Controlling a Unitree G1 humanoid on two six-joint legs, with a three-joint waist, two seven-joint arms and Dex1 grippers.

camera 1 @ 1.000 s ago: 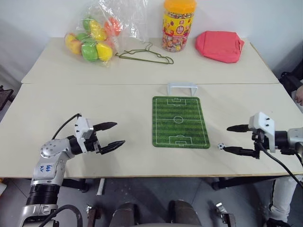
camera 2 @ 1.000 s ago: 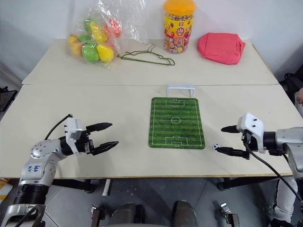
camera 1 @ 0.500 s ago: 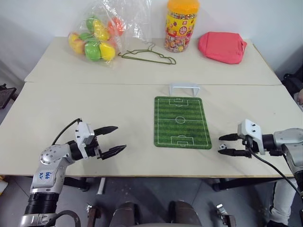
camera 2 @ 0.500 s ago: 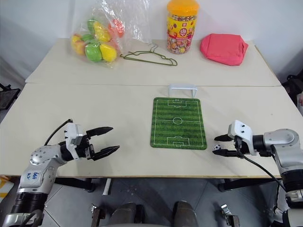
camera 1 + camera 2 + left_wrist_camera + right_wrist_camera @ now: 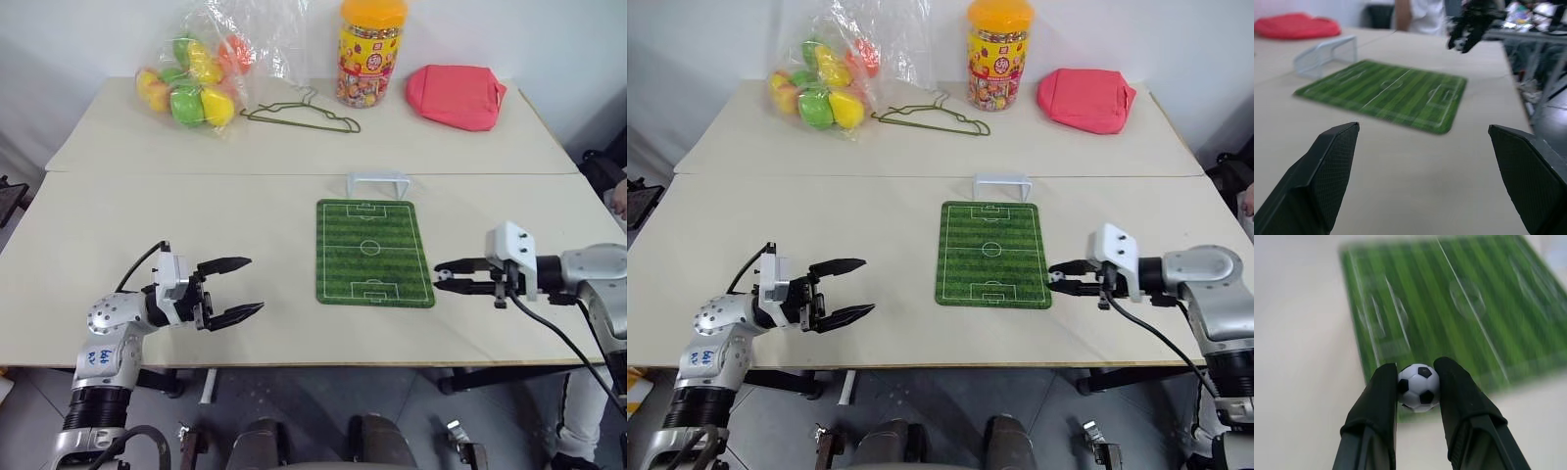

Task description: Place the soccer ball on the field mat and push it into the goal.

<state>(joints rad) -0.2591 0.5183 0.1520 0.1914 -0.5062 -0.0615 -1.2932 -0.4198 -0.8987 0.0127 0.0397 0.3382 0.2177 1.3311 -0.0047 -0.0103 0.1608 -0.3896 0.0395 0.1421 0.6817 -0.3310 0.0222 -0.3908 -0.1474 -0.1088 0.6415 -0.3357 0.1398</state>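
The tiny black-and-white soccer ball (image 5: 1419, 387) is pinched between the two fingers of my right gripper (image 5: 441, 281), lifted just off the table at the near right edge of the field mat (image 5: 372, 250). That green striped mat lies flat in the table's middle. The white goal (image 5: 377, 182) stands at its far end. My left gripper (image 5: 243, 287) hovers open and empty over the near left part of the table, well away from the mat.
At the back of the table lie a bag of toy fruit, a thin wire hanger (image 5: 299, 113), a candy jar with an orange lid (image 5: 368, 54) and a red cloth pouch (image 5: 456, 95).
My right gripper closed on the soccer ball, lifted it off the table and carried it left to the mat's edge. The left gripper stayed about where it was.
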